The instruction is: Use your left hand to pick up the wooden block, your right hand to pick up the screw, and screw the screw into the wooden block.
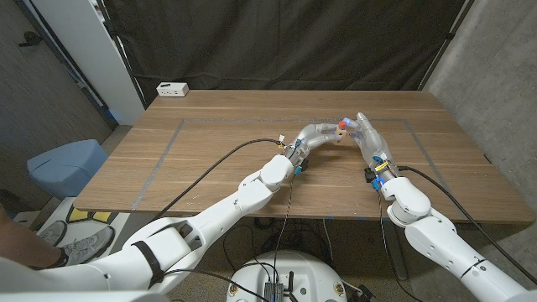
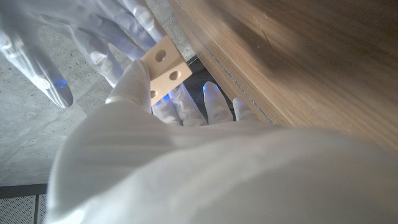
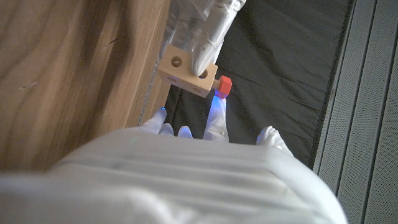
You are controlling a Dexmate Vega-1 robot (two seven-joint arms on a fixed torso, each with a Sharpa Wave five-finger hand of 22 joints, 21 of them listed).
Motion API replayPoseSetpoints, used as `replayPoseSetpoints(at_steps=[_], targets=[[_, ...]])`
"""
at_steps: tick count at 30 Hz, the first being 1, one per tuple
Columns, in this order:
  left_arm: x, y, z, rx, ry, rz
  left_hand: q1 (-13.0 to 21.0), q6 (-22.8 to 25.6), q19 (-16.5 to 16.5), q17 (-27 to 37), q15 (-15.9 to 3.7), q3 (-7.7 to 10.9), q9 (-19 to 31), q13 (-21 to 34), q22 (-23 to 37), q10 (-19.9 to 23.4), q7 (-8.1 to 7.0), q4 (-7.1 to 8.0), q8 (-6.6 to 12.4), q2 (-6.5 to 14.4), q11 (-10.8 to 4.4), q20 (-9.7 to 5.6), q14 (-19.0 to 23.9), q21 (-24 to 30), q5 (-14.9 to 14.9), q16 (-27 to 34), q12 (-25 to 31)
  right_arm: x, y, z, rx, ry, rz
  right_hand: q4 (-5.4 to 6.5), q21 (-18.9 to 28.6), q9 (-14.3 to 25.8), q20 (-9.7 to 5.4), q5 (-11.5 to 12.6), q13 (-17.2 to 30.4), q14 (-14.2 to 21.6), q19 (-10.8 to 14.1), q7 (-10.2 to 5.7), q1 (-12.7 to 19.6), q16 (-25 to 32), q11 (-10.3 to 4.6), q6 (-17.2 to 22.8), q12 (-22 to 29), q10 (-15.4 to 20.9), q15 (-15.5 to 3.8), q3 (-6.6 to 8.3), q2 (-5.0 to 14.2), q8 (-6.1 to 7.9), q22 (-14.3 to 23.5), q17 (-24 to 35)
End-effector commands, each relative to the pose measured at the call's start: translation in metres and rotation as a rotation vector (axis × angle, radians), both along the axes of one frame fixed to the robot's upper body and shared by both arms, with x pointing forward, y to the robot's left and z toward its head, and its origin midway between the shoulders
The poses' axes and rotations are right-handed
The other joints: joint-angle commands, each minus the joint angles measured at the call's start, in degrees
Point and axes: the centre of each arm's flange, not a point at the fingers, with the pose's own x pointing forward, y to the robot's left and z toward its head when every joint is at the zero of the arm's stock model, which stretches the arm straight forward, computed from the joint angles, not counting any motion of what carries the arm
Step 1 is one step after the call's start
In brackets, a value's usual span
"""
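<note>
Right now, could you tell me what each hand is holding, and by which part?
The left hand grips the wooden block by its sides. The right hand is at the red-headed screw; it is open, not gripping.

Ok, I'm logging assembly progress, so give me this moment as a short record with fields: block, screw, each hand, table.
block: wooden block with round holes, held off the table
screw: red-headed screw sticking out of the block's side
left hand: left hand grips the block
right hand: right hand meets the left at the block; fingers at the screw, not gripping
table: wooden table below both hands
stage: screw in the block, depth unclear
</note>
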Motion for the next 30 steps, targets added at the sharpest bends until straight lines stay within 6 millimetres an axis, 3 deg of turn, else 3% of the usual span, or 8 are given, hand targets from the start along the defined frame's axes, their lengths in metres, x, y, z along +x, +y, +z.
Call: replayPoseSetpoints(at_steps=[1, 25, 30], targets=[[-0.0012, 0.0009, -0.0022, -0.004, 0.005, 0.004, -1.1, 3.2, 0.7, 0.0, -3.77, 0.67, 0.2, 0.1, 0.3, 0.5, 1.40, 0.27, 0.72, 1.9, -0.04, 0.05, 0.6, 0.5, 0.4, 0.0, 0.3, -0.0017, 0.0002, -0.0033, 0.008, 0.006, -0.001, 0.04, 0.5, 0.1, 0.35, 0.5, 0.1, -1.0, 0.6, 0.00, -0.1, 0.3, -0.27, 0.8, 0.3, 0.4, -0.55, 0.49, 0.16, 0.42, 0.1, 0.1], [0.0007, -0.0010, -0.0025, -0.001, 0.014, 0.005, -1.1, 3.1, 0.8, 0.0, -3.88, 0.72, 0.2, 0.1, 0.3, 0.6, 1.35, 0.21, 0.67, 1.9, -0.03, 0.06, 0.8, 0.6, 0.4, 0.0, 0.3, -0.0045, -0.0019, -0.0082, 0.034, 0.005, -0.022, -0.21, 0.7, 0.1, 0.50, 0.5, 0.1, 0.6, 2.2, 0.01, 0.0, 0.6, -1.81, 4.3, 0.6, 2.8, -1.45, 1.13, 0.03, 0.61, 0.1, 0.0], [0.0013, -0.0014, -0.0024, 0.000, 0.017, 0.002, -1.1, 3.0, 0.8, 0.0, -3.77, 0.76, 0.2, 0.1, 0.3, 0.5, 1.40, 0.22, 0.65, 1.9, -0.02, 0.05, 0.8, 0.6, 0.4, 0.0, 0.3, -0.0050, -0.0024, -0.0086, 0.034, 0.006, -0.024, -0.31, 0.7, 0.1, -0.28, 0.5, 0.1, 1.0, 2.6, 0.04, 0.1, 0.6, -2.34, 5.4, 0.5, 3.3, -1.81, 1.38, 0.04, 0.66, 0.1, -0.1]])
